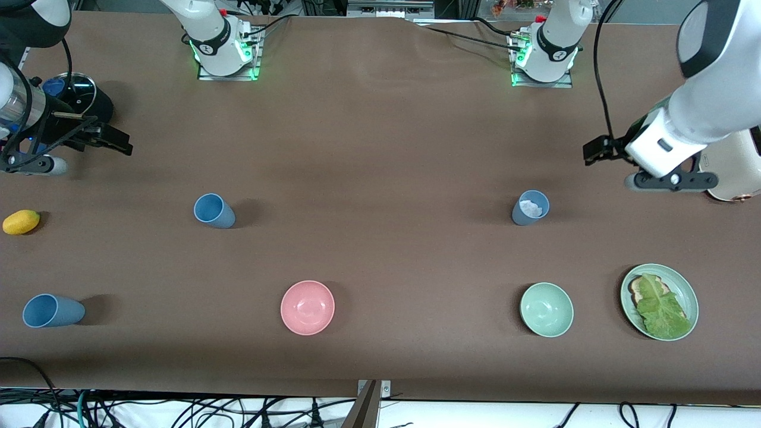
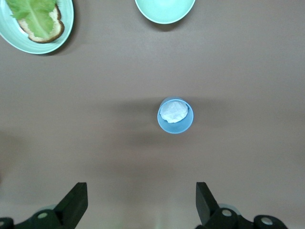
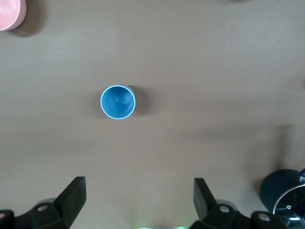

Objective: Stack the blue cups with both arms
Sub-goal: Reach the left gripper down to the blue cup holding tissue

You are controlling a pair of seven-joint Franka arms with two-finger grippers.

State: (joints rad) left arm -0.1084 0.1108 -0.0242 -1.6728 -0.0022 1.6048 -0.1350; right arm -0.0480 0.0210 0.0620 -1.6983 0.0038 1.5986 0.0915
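Three blue cups stand upright on the brown tabletop (image 1: 380,148). The sky-blue cup (image 1: 214,211) is toward the right arm's end, and it looks empty in the right wrist view (image 3: 117,101). The grey-blue cup (image 1: 530,207) is toward the left arm's end, about equally far from the front camera; it holds something white and crumpled (image 2: 172,111). A third blue cup (image 1: 52,311) stands nearer to the front camera, close to the edge at the right arm's end.

The right pincer (image 1: 110,139) hangs over the tabletop near that end, fingers spread wide and holding nothing. The left pincer (image 1: 597,150) hangs over the tabletop at the other end, also spread wide and empty. Each wrist camera looks straight down at its own cup, well apart from the fingertips.

In my judgement the task is only at the start: no cup is touched yet and only the left arm is in the approach. The next move calls for the left pincer to come down around its cup and close on the wall. The white thing inside the grey-blue cup could stop another cup from seating fully.

Around them lie a pink bowl (image 1: 307,307), a mint-green bowl (image 1: 546,309), a green plate (image 1: 689,294) with bread and lettuce (image 1: 660,306), and a yellow fruit (image 1: 21,222). I can read no writing or brand anywhere.
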